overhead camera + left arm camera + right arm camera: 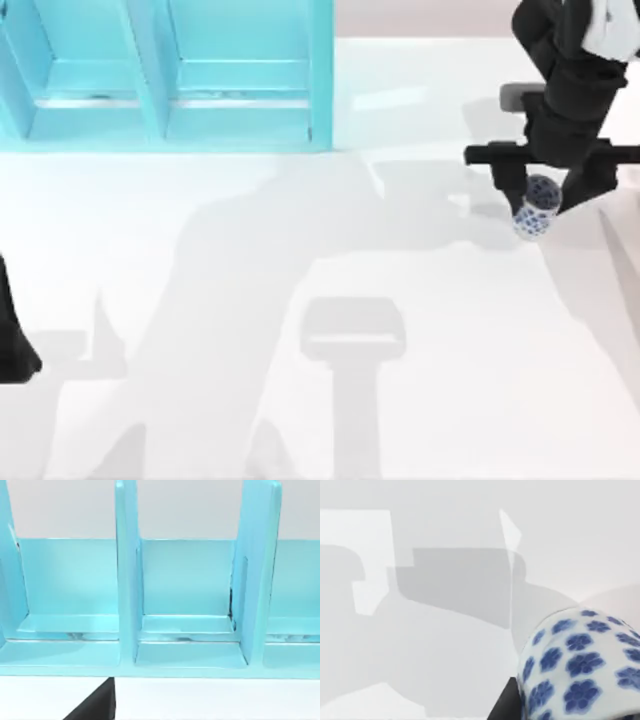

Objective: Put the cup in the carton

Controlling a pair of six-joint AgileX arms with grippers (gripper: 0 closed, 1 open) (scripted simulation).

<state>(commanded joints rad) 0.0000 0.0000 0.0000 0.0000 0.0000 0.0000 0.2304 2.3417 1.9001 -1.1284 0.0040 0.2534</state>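
The cup is small and white with blue flowers, at the table's far right, and my right gripper is shut on it from above. In the right wrist view the cup bulks large beside one dark finger. The carton is a cyan box with upright dividers at the back left, well apart from the cup. The left wrist view looks into the carton's compartments. My left arm stays at the left edge of the table.
White tabletop stretches between the carton and the right gripper, crossed by grey arm shadows. A dark part of the left arm shows in front of the carton.
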